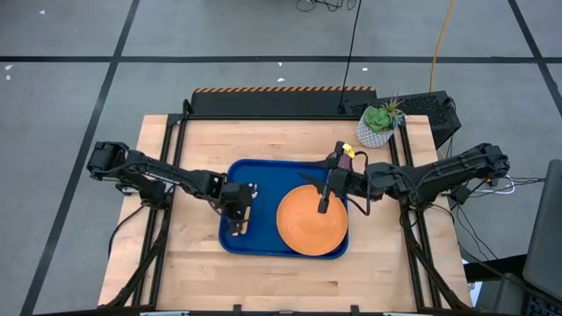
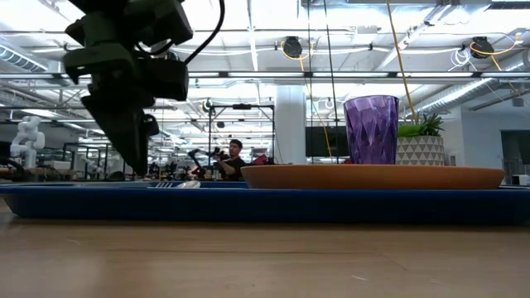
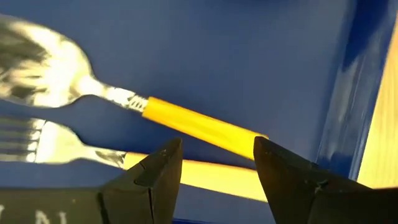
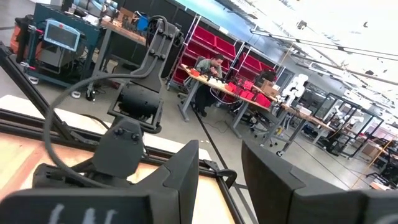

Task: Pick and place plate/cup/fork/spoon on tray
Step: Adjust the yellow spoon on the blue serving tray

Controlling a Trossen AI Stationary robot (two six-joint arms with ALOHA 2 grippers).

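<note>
Wooden tabletop (image 1: pixel 189 263) carries the tray (image 1: pixel 263 175); on its left half lie fork (image 3: pixel 56 143) and spoon (image 3: pixel 93 87), handles side by side, directly under the left gripper (image 3: pixel 217 163), jaws spread, nothing held, both handles crossing the gap.

One camera looks straight down from high up. Another sits low at table height, looking across. Both see the big blue plastic tray (image 1: pixel 263 171) (image 2: pixel 248 203)
</note>
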